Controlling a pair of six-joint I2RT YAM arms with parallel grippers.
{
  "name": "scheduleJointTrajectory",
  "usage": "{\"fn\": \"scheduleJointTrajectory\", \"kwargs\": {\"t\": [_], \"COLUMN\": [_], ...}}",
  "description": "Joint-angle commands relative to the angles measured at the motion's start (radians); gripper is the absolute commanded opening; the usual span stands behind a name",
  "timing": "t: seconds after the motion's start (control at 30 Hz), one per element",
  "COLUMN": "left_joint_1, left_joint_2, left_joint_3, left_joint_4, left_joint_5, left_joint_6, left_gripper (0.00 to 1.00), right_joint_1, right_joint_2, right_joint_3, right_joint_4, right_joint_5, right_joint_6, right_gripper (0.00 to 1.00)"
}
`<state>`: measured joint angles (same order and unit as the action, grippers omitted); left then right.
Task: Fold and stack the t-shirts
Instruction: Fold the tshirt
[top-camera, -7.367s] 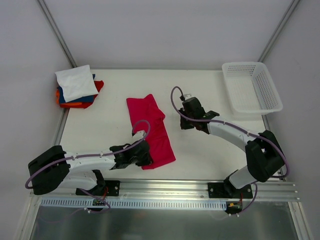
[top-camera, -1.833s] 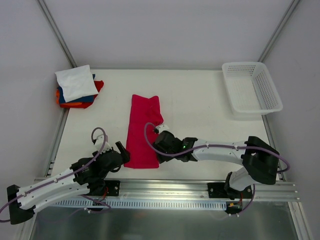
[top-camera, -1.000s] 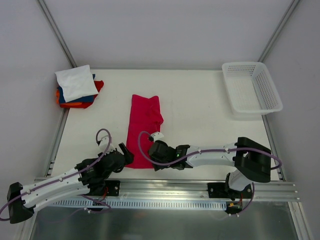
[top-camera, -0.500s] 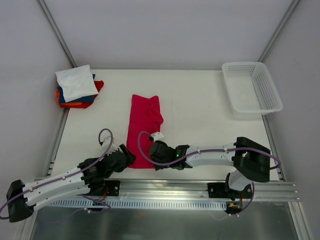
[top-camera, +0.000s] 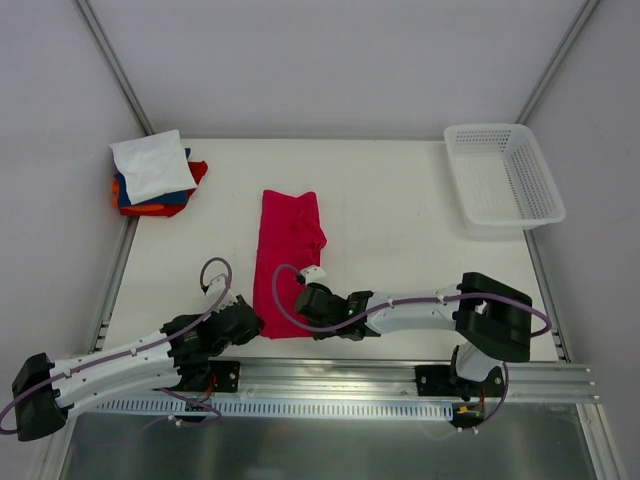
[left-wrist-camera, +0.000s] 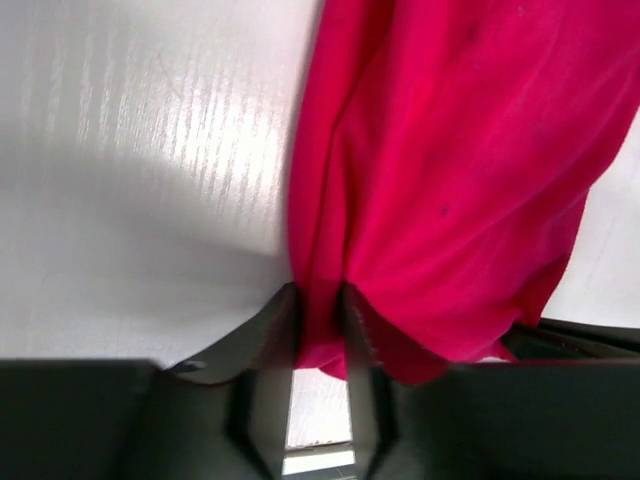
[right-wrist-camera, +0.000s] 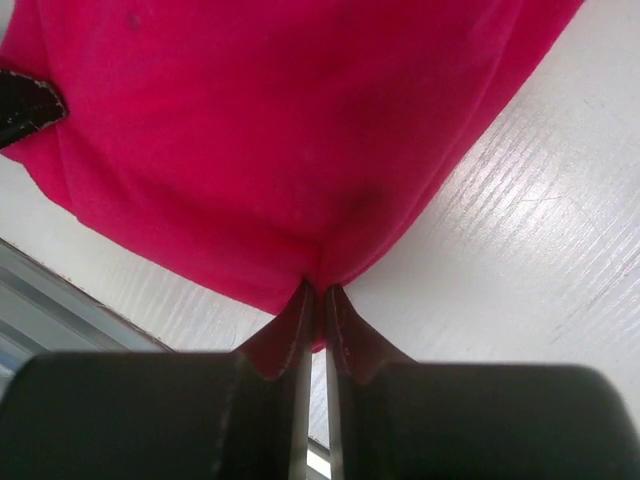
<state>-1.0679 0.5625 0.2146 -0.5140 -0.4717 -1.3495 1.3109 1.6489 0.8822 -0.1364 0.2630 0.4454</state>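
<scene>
The crimson t-shirt (top-camera: 288, 255) lies flat on the table (top-camera: 400, 210), left of centre, folded lengthwise into a long narrow strip that runs from the near edge toward the far side. Its near end sits between the two arms. The left gripper (top-camera: 250, 322) is at the near left corner of the strip. In the left wrist view, the left gripper (left-wrist-camera: 320, 300) has its jaws drawn in on a bunched fold of the crimson t-shirt (left-wrist-camera: 450, 180), with cloth filling the gap between the fingers (left-wrist-camera: 270, 330). The corner is gathered and creased at the grip, with the rest of the strip spreading out beyond it. The right gripper (top-camera: 303, 300) is at the near right corner of the same end. In the right wrist view, the right gripper (right-wrist-camera: 320, 295) is clamped on a thin pinch of the crimson t-shirt (right-wrist-camera: 280, 130), its fingertips almost meeting. The cloth fans outward from that pinch and lies against the table surface. The two grippers stand near each other, apart, one at each near corner. The folded stack (top-camera: 155, 180) rests in the far left corner of the table, well apart from the strip, with a white tee (top-camera: 150, 165) on top and blue, orange and red layers showing beneath. A white mesh basket (top-camera: 490, 218) stands in the far right corner.
</scene>
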Motion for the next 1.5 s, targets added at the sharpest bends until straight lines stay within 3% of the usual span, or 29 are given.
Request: {"fn": "scheduleJointTrajectory", "kwargs": {"t": [0.0,0.03,0.13,0.37,0.77,1.13,1.23,1.47], "left_joint_1": [-0.010,-0.010,-0.010,-0.010,-0.009,0.016,0.058,0.238], "left_joint_2": [0.019,0.017,0.022,0.074,0.192,0.257,0.301,0.361], "left_joint_3": [-0.018,-0.017,-0.004,0.091,0.397,0.554,0.595,0.600], "left_joint_4": [-0.078,-0.080,-0.080,-0.080,-0.080,-0.077,-0.066,0.138], "left_joint_5": [0.041,0.041,0.033,-0.011,-0.128,-0.251,-0.260,-0.130], "left_joint_6": [0.003,0.006,0.016,0.088,0.298,0.420,0.473,0.654], "left_gripper": [0.21,0.15,0.00,0.00,0.00,0.00,0.00,0.00], "right_joint_1": [-0.002,-0.002,-0.004,-0.009,-0.028,-0.165,-0.208,-0.306], "right_joint_2": [0.008,0.006,-0.004,-0.044,-0.162,-0.190,-0.186,-0.158], "right_joint_3": [0.029,0.029,0.029,0.052,0.147,0.244,0.280,0.360], "right_joint_4": [0.004,0.004,0.003,-0.043,-0.157,-0.193,-0.200,-0.200], "right_joint_5": [0.021,0.021,0.024,0.051,0.140,0.163,0.160,0.128], "right_joint_6": [0.010,0.009,0.007,-0.020,-0.114,-0.266,-0.298,-0.382], "right_gripper": [0.06,0.02,0.00,0.00,0.01,0.00,0.00,0.00]}}
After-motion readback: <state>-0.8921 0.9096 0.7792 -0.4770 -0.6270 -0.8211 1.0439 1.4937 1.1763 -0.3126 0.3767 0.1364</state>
